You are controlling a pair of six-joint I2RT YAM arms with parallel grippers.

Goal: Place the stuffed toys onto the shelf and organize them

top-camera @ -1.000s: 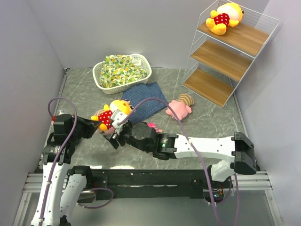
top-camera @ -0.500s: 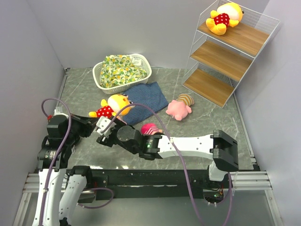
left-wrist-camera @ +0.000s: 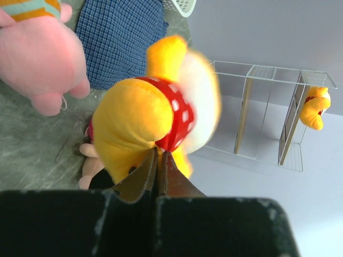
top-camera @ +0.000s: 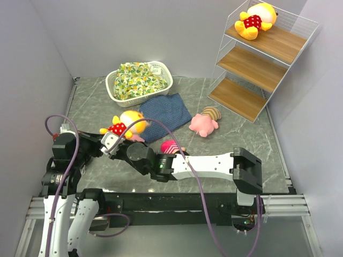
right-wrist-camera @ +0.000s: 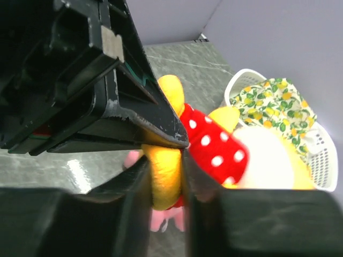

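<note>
Toys counted: five from above, namely two bears, two piglets and one doll.
Near bear: the yellow bear (top-camera: 127, 123) in its red dotted top was at the left front of the table (top-camera: 241, 136), just beside the blue cloth (top-camera: 166, 110). It was held clear of the table.
Left claw: my left claw (left-wrist-camera: 158, 160) was pinched almost to nothing, its two tips nipping plush at the bear's underside.
Right claw: my right claw (right-wrist-camera: 163, 182) was clamped on one yellow limb of that same bear, one finger pressed on each side.
Shelf bear: the second bear (top-camera: 256, 17) lay on the top board of the shelf (top-camera: 252, 67), far right.
Shelf boards: three.
Piglets: one pink piglet (top-camera: 202, 123) lay on the table between the blue cloth and the shelf's foot, the other below the near bear.
Doll: one pink-hatted doll (top-camera: 170, 146) lay on the table below my right forearm.
Cloths: two, the blue one and one floral cloth bundle (top-camera: 135, 79).
Basket: one white basket (top-camera: 163, 68) at the back, holding the floral bundle.
</note>
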